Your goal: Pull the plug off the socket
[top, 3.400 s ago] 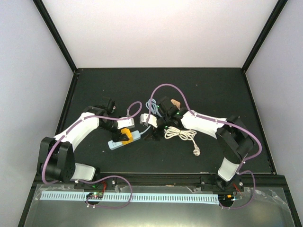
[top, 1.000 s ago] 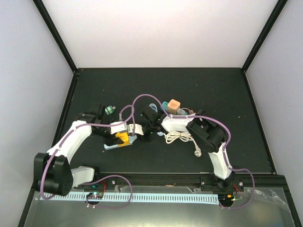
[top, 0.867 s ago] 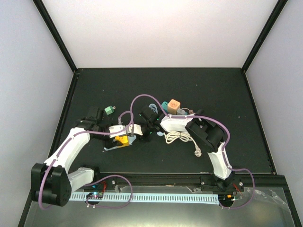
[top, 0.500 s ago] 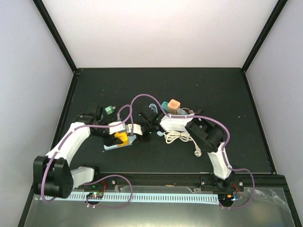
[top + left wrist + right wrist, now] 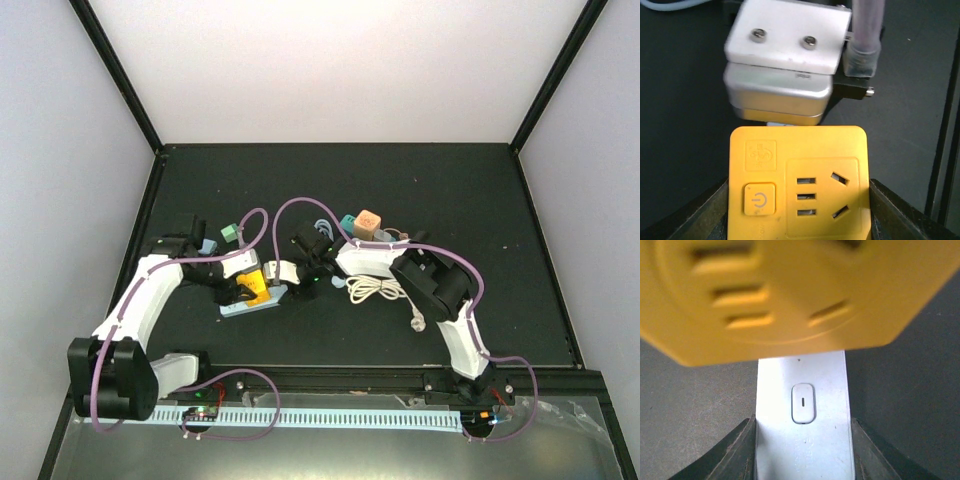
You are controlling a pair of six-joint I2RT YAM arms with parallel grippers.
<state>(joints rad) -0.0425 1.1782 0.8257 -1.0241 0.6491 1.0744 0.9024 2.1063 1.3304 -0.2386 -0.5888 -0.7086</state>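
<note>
A yellow plug block (image 5: pixel 258 290) sits on a pale blue power strip (image 5: pixel 243 309) at the table's middle left. My left gripper (image 5: pixel 250 291) is shut on the yellow plug (image 5: pixel 797 185), whose socket face and power button fill the left wrist view between the fingers (image 5: pixel 715 212). My right gripper (image 5: pixel 291 272) is shut on the strip's right end; the strip (image 5: pixel 802 440) with its white switch lies between those fingers (image 5: pixel 735 455). The yellow plug (image 5: pixel 790 290) looms blurred above it. I cannot tell whether the plug's pins are still in the strip.
A coiled white cable (image 5: pixel 378 290) with a loose plug (image 5: pixel 418 322) lies right of the grippers. An orange cube (image 5: pixel 369 221), a teal block (image 5: pixel 348 224) and a pale blue cable (image 5: pixel 320 222) sit behind the right arm. A green block (image 5: pixel 230 233) lies by the left arm.
Over the last seconds both grippers closed in on the strip and plug. In the last half second the left gripper turned and moved slightly left; the plug and strip barely shifted.
</note>
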